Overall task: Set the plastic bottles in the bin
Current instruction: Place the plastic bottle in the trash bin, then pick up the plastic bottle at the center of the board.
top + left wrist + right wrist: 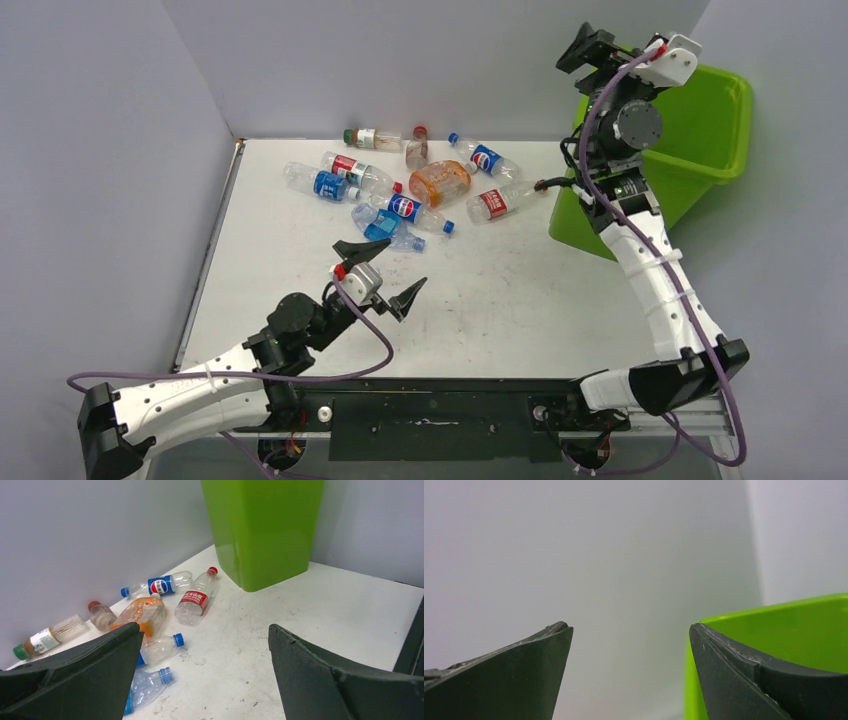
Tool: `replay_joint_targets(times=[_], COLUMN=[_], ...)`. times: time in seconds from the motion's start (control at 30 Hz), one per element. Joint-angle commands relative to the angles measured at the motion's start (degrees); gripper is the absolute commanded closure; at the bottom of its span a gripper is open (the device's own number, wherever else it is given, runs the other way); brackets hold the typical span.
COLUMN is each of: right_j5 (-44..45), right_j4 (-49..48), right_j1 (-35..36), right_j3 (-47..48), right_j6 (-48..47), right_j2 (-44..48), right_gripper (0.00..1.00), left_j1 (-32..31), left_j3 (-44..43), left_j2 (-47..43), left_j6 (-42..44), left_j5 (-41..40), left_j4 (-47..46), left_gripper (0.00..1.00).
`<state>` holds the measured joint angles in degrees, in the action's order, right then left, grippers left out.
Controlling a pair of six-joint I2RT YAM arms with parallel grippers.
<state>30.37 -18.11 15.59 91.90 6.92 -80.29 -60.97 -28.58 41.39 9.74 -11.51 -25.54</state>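
Several plastic bottles lie in a loose cluster at the far middle of the table: a red-labelled one point(497, 202), Pepsi-labelled ones point(485, 159), an orange one point(440, 182) and a crushed blue one point(383, 228). The lime-green bin point(705, 130) stands at the far right corner. My left gripper point(412, 261) hovers open just in front of the cluster, nothing between its fingers. The left wrist view shows the red-labelled bottle point(196, 600), the orange bottle point(140, 612), a clear blue-capped bottle point(160, 647) and the bin point(265, 530). My right gripper point(578, 52) is raised beside the bin's rim point(774, 612), open and empty.
Grey walls close in the table at the back and left. A green-capped bottle point(362, 137) and a red-capped one point(417, 148) lie along the back wall. The right arm rises in front of the bin's left side. The arm bases sit on the near rail point(430, 415).
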Motion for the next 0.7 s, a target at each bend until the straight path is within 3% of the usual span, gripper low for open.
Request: replay_joint_targets(times=[0.0, 0.2, 0.3, 0.5, 0.67], right_j5=[-13.6, -19.5, -23.1, -26.0, -29.6], right_j4=[0.5, 1.8, 4.7, -0.2, -4.1], right_j1=[7.3, 19.7, 22.4, 24.2, 20.0], right_j3=[-2.0, -18.2, -25.1, -41.4, -43.6], right_j6=[5.7, 11.1, 14.6, 19.1, 21.2], right_j2=[7.7, 14.8, 15.4, 13.1, 1.9], right_gripper=[0.1, 0.09, 0.08, 0.07, 0.05], left_j1=[-0.1, 0.5, 0.7, 0.6, 0.4], left_j3=[-1.5, -3.8, -4.0, -4.1, -2.3], left_j2=[1.1, 5.5, 5.8, 2.3, -0.1], left_j6=[1.1, 3.7, 3.9, 6.0, 7.4], left_j5=[-6.3, -18.9, -20.5, -19.2, -18.7], left_j4=[-1.7, 0.2, 0.1, 2.0, -0.1], left_gripper=[0.04, 0.04, 0.04, 0.04, 0.04])
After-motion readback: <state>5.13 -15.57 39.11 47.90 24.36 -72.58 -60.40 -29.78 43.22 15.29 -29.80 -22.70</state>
